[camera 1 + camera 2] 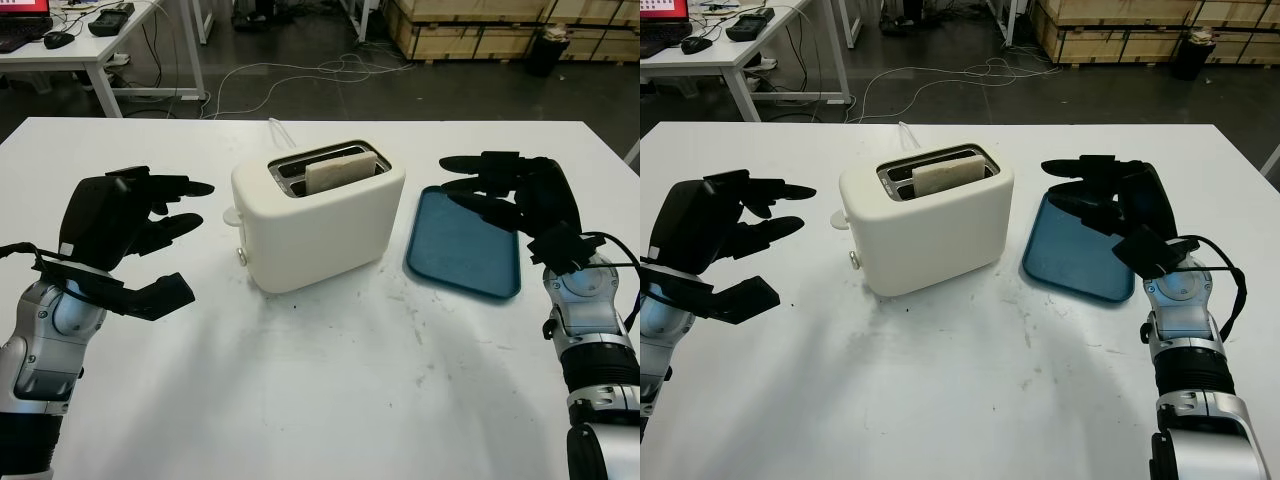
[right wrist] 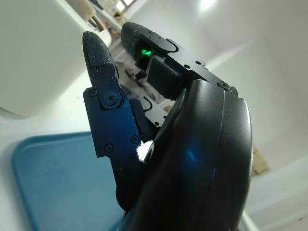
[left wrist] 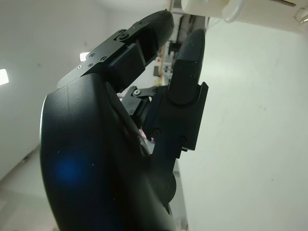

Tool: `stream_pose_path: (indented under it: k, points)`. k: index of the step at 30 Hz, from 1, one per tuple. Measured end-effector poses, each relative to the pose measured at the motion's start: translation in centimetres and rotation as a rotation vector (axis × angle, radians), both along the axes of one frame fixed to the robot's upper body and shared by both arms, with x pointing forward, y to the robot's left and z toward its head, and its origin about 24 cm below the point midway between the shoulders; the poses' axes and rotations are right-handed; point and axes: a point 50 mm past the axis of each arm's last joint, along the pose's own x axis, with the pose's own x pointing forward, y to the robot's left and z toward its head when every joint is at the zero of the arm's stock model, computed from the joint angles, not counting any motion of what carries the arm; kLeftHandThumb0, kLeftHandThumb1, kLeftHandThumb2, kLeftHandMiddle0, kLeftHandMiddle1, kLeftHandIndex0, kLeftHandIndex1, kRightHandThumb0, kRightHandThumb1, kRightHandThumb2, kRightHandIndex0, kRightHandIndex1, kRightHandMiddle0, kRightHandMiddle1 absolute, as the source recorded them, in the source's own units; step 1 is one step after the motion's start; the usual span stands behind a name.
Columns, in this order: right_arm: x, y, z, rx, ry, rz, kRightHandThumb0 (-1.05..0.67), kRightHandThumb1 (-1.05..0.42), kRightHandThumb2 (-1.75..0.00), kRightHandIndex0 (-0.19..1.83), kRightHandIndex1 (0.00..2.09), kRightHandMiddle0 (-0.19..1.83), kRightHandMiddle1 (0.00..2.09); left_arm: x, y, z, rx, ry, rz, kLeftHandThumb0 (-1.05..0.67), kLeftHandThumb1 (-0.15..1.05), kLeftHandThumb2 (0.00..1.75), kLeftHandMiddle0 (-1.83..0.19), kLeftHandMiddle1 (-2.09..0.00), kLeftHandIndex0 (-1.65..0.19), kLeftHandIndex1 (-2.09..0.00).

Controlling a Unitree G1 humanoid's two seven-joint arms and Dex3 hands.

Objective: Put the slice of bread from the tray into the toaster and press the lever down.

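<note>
left hand point(image 1: 125, 235) open beside toaster point(image 1: 320, 215); bread point(image 1: 340, 170) in slot; right hand point(image 1: 505, 195) open over tray point(image 1: 460, 255).

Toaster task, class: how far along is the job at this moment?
Done: the bread slice stands in the toaster slot, and the blue tray holds nothing. In hand: nothing; the left hand is open beside the lever, the right hand open above the tray. Left: pressing the lever.
</note>
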Motion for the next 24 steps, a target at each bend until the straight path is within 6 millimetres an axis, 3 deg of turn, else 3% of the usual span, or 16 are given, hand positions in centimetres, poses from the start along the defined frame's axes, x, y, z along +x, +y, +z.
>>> stream_pose_path:
  k: [13, 24]
  points:
    - [-2.0, 1.2, -2.9, 0.129, 0.065, -0.001, -0.53, -0.91, -0.01, 1.09, 0.16, 1.01, 0.01, 0.6, -0.5, -0.1, 0.047, 0.003, -0.010, -0.38, 0.90, 0.00, -0.77, -1.75, -1.03, -0.09]
    - [-3.5, 2.2, -4.0, 0.219, 0.101, 0.008, -0.53, -0.92, -0.02, 1.07, 0.17, 0.99, 0.00, 1.3, -1.1, -0.8, 0.103, 0.010, -0.058, -0.32, 0.91, 0.00, -0.81, -1.75, -1.07, -0.09]
